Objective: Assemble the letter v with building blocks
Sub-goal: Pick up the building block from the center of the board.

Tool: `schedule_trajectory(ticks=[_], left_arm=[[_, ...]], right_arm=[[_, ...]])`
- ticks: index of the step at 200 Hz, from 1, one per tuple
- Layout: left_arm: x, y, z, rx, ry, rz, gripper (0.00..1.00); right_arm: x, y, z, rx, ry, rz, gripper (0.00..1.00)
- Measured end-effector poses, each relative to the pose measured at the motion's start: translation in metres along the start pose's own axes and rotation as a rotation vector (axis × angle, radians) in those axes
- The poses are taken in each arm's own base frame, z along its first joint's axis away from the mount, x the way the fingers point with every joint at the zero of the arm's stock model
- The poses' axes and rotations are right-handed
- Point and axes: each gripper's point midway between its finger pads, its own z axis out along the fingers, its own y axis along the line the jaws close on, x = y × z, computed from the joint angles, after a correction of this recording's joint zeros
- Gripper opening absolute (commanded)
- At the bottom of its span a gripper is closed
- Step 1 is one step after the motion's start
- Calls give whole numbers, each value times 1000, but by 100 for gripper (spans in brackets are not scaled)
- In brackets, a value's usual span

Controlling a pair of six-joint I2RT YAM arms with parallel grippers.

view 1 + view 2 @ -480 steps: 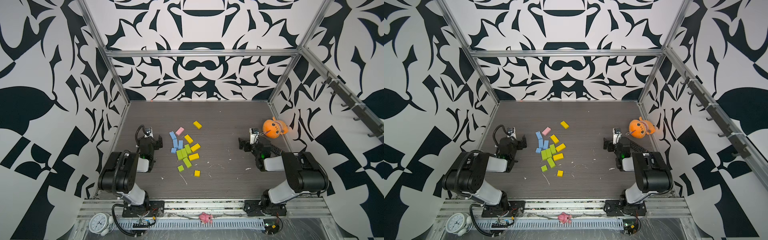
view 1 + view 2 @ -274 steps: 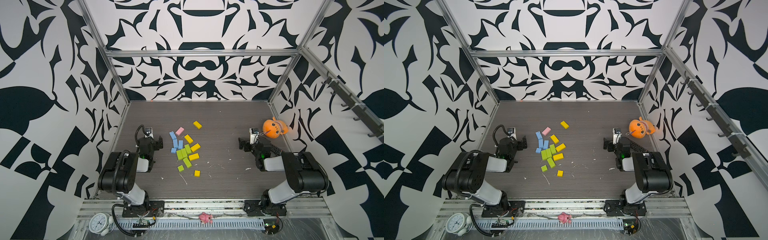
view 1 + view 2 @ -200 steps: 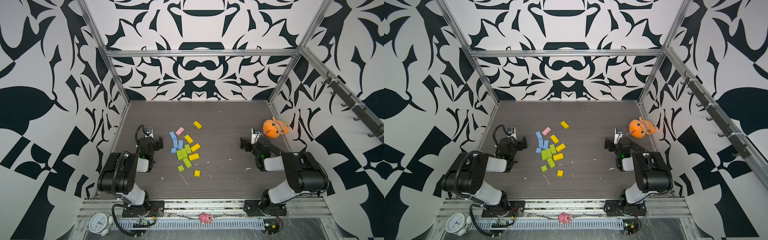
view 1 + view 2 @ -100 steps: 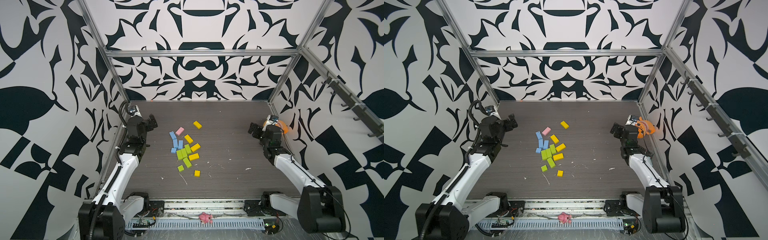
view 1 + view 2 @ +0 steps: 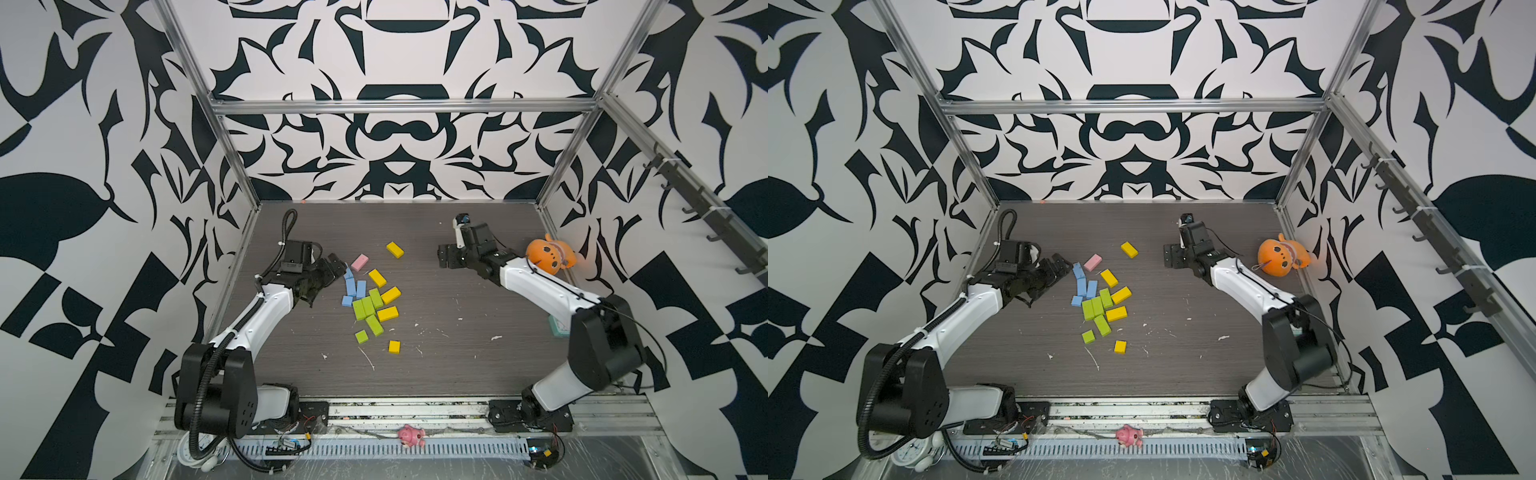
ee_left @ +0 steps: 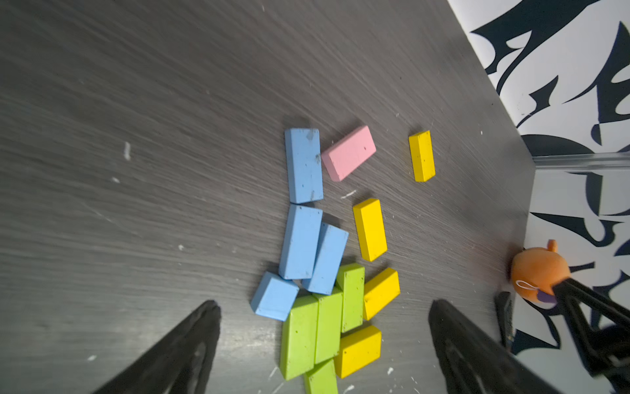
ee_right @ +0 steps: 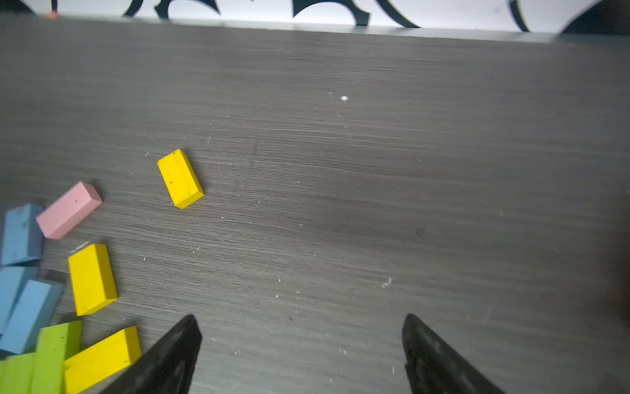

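The dark desk carries everything. The left gripper hovers just beside the building blocks, jaws wide apart and empty. The right gripper, also spread with nothing between, hangs over bare desk between the blocks and the orange plush toy. The blocks lie loosely clustered mid-desk, with the pink block on the far side.

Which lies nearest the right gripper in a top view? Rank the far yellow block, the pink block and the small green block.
1. Far yellow block: alone toward the back wall, closest to the right gripper.
2. Pink block: at the cluster's back edge, beyond the yellow one.
3. Small green block: at the cluster's front, farthest.
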Motion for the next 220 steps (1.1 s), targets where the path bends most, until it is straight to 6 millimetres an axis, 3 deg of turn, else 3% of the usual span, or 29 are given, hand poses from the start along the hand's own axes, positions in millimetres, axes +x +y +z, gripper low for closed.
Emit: schedule_trajectory(ticks=[46,102,118,150,184,220], left_arm=[[24,-8,4,33,83,-40,99],[36,-2,7,31,124,-75,99],[37,-3,7,36,130,-75,99],[39,-4,7,46,141,-76,99],[42,-4,10,48,161,-81,99],[48,-4,15,44,187,-83,99]], right_arm=[[4,58,91,-77,136,-138,83],[-2,121,145,-167,162,-255,76],[0,130,155,-174,170,-281,70],[-3,135,168,-140,174,-323,48],[-5,130,170,-93,167,-366,18],[3,109,154,-29,200,-437,15]])
